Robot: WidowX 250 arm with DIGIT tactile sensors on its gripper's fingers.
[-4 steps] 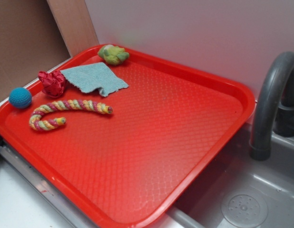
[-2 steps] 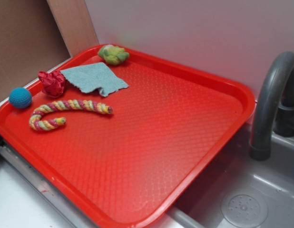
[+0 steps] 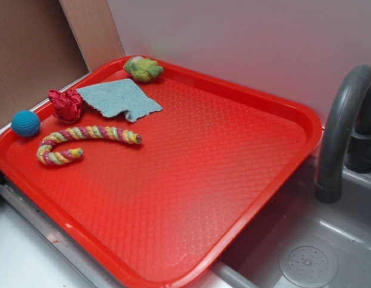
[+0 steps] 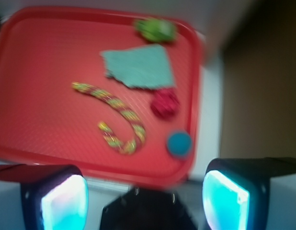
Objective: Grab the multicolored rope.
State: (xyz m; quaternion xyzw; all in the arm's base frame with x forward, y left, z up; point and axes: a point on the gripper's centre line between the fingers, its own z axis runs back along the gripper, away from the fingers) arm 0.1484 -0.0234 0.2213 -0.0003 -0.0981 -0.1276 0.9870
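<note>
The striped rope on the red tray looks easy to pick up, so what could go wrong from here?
The multicolored rope lies close to the red fabric wad, the blue ball and the teal cloth, so the gripper, open and high above the tray, might catch a neighbour instead. The rope is curved like a cane, so closing on one end could let it dangle or slip. The wrist view is blurred, which may hurt aim.

my black hand [image 4: 145, 191] shows only in the wrist view, at the bottom edge. its two fingers, with pale glowing cyan pads [image 4: 64, 201], stand wide apart with nothing between them. the picture is blurred. in the exterior view neither my arm nor my hand appears at all.
</note>
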